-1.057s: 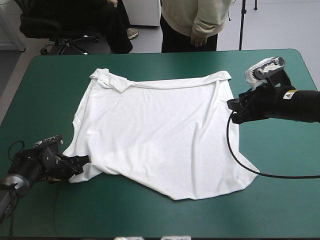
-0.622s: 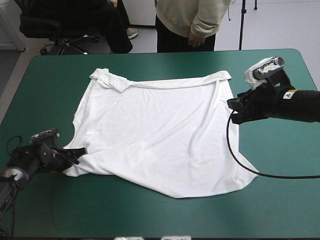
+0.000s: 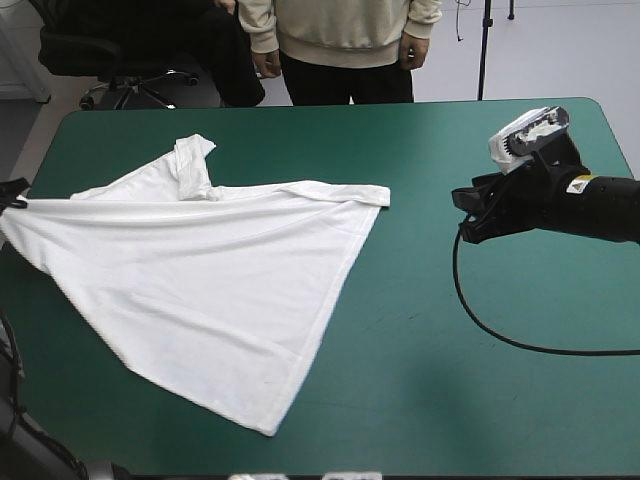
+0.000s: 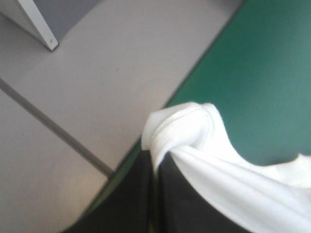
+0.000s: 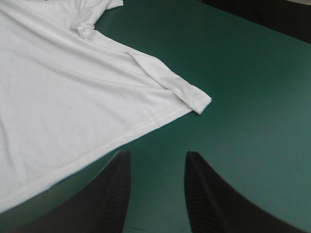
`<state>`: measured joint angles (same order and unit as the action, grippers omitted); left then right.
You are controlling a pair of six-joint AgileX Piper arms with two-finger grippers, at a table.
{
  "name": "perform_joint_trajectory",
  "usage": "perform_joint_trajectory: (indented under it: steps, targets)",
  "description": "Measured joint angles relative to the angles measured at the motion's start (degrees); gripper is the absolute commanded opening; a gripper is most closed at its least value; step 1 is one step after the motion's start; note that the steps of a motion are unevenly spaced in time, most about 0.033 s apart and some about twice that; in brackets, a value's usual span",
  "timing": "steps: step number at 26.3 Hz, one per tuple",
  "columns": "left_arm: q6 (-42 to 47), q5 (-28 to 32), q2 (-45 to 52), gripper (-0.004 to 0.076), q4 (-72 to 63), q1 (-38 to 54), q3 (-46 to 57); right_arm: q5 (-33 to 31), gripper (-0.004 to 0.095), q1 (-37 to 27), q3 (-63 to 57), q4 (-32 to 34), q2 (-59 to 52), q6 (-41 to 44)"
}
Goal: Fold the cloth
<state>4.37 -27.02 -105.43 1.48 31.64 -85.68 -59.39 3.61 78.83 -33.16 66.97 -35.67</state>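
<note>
Evidently limp, light T-shirt (image 3: pixel 200 270); left gripper (image 4: pixel 154 162) clamps one bunched corner; right gripper (image 5: pixel 158 158) gapes empty; grasp hems, not mid-panel.

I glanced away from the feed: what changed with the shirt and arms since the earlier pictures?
The left gripper, now shut on the T-shirt, dragged it leftward to the table's left edge, away from the right gripper. The right gripper stayed open and in place over the table's right side.

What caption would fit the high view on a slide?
Left gripper holds the T-shirt stretched at the table's left edge; right gripper open, apart from it.
</note>
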Motion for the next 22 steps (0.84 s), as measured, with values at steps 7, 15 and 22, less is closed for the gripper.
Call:
perform_joint_trajectory:
  steps: [7,15,22]
  targets:
    - [-0.52,-8.20,-20.46,0.0086,-0.01,-0.80,-28.19,0.26,0.0347,0.00,-0.04,0.05,0.00,-0.64]
    - [-3.08,-13.53,-24.22,0.0524,0.10,-0.69,-32.28,0.62,0.0347,0.00,-0.04,0.05,0.00,-1.20]
    - [-9.12,-21.61,-13.96,0.0471,-3.15,-0.31,-32.45,0.67,0.0347,0.00,-0.04,0.05,0.00,-1.25]
